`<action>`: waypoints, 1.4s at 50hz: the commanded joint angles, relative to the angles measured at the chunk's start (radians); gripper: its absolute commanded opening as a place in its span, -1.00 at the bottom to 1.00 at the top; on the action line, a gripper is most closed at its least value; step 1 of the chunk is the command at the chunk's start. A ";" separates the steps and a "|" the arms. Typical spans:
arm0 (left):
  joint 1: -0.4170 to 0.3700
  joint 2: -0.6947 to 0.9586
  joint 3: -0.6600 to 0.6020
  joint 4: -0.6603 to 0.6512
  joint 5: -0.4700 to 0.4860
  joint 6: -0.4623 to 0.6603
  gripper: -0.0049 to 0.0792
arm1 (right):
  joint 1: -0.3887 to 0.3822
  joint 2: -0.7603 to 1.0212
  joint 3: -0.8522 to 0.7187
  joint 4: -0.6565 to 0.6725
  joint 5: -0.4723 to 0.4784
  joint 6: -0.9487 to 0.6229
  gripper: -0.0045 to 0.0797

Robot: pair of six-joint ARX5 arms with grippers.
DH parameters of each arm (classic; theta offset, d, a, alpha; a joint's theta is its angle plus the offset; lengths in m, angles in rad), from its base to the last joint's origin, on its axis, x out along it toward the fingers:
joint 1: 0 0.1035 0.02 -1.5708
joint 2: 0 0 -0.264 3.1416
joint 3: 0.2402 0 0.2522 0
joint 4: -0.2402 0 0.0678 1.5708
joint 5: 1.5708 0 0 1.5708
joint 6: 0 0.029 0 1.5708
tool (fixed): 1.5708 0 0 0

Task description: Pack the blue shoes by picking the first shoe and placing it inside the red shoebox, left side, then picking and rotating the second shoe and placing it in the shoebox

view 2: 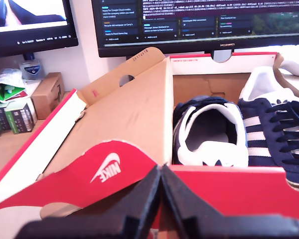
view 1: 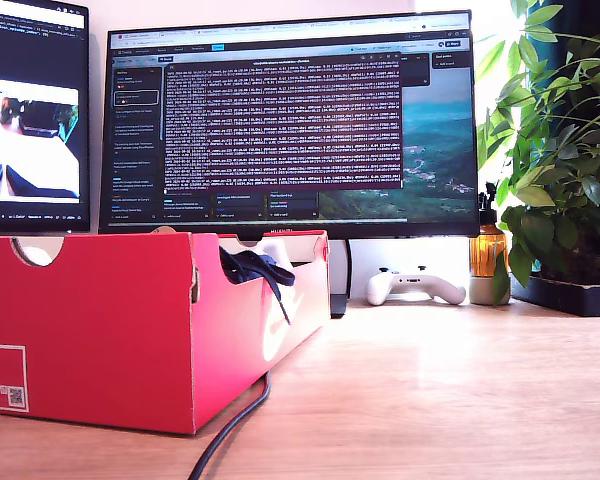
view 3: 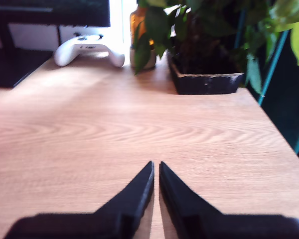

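Note:
The red shoebox [view 1: 90, 320] stands on the wooden desk at the exterior view's left, with dark laces [view 1: 265, 270] hanging over its rim. In the first wrist view both blue shoes lie inside the red shoebox [view 2: 229, 191]. One blue shoe [view 2: 212, 132] has its heel toward the camera. Beside it, the other blue shoe [view 2: 269, 134] shows its laces and white stripes. My first gripper [view 2: 161, 170] is shut and empty, just outside the box's near wall. My second gripper [view 3: 156, 167] is shut on nothing above bare desk. Neither arm shows in the exterior view.
The box lid [view 2: 129, 114] leans open beside the shoes. Monitors [view 1: 290, 120] stand behind the box. A white game controller [view 1: 415, 285], an amber bottle [view 1: 488, 255] and a potted plant [view 1: 560, 150] sit at the exterior view's back right. A black cable [view 1: 230, 430] runs along the box.

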 commanded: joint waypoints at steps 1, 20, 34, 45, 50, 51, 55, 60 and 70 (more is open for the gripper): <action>0.000 -0.008 -0.032 0.008 -0.003 -0.002 -0.93 | -0.007 -0.033 -0.029 -0.020 -0.014 0.008 -0.90; 0.000 -0.008 -0.032 0.009 -0.044 -0.010 -0.93 | -0.006 -0.266 -0.026 -0.243 -0.098 0.060 -0.90; 0.000 -0.008 -0.032 0.005 -0.084 -0.032 -0.93 | 0.015 -0.240 -0.020 -0.266 -0.125 0.065 -0.90; 0.000 -0.008 -0.032 -0.011 -0.093 -0.049 -0.93 | 0.077 -0.129 -0.018 -0.249 -0.151 0.101 -0.90; 0.000 -0.008 -0.032 -0.006 -0.093 -0.056 -0.93 | 0.078 -0.129 -0.018 -0.251 -0.143 0.108 -0.90; 0.000 -0.008 -0.031 -0.006 -0.093 -0.056 -0.93 | 0.077 -0.129 -0.018 -0.252 -0.144 0.108 -0.90; 0.000 -0.008 -0.031 -0.010 -0.093 -0.058 -0.93 | 0.078 -0.130 -0.011 -0.255 -0.145 0.146 -0.90; 0.000 -0.008 -0.032 -0.042 -0.092 -0.085 -0.93 | 0.079 -0.158 -0.011 -0.188 -0.144 0.076 -0.90; 0.000 -0.008 -0.031 -0.047 -0.095 -0.099 -0.93 | 0.075 -0.286 -0.009 -0.194 -0.103 0.082 -0.90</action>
